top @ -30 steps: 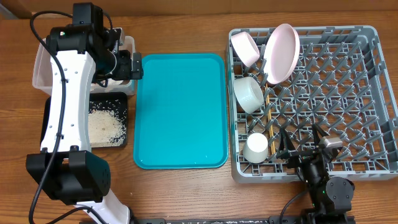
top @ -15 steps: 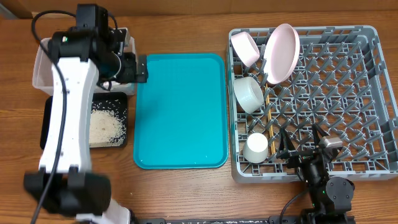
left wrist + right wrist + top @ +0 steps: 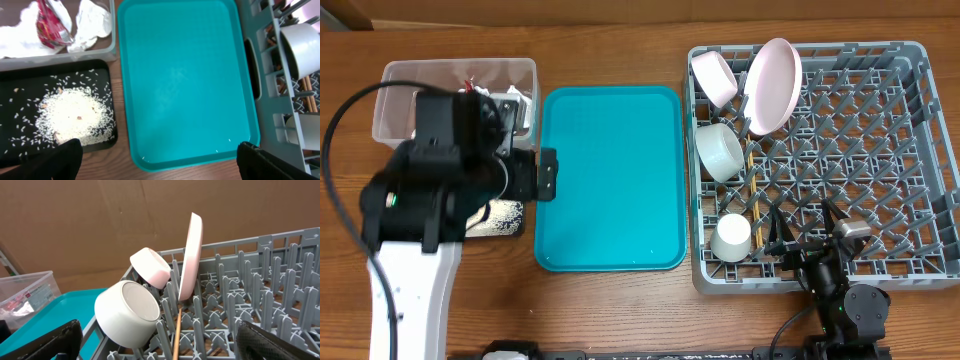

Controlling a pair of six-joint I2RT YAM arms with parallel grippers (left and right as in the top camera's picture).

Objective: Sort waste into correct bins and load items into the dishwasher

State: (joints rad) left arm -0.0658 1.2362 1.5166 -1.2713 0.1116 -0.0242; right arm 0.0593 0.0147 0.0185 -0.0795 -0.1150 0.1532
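My left gripper (image 3: 546, 177) is open and empty, raised over the left edge of the teal tray (image 3: 610, 180); it also shows in the left wrist view (image 3: 155, 167). The clear tub (image 3: 390, 80) holds white napkins (image 3: 92, 22) and the red wrapper (image 3: 50, 20). The black tray (image 3: 15, 85) holds loose rice (image 3: 70, 115). The grey dish rack (image 3: 880, 150) holds the plate (image 3: 772, 85), two bowls (image 3: 715, 78) (image 3: 720, 150), the cup (image 3: 732, 238) and chopsticks (image 3: 753, 190). My right gripper (image 3: 807, 232) is open and empty at the rack's front edge.
The teal tray (image 3: 185, 80) lies between the bins and the rack, with a few stray rice grains near its front edge. My left arm (image 3: 430, 200) hides most of the black tray from overhead. A brown cardboard wall (image 3: 100, 210) stands behind the table.
My left arm has moved from over the clear tub toward the front and risen, now over the black tray and the teal tray's left edge. The right arm has not moved.
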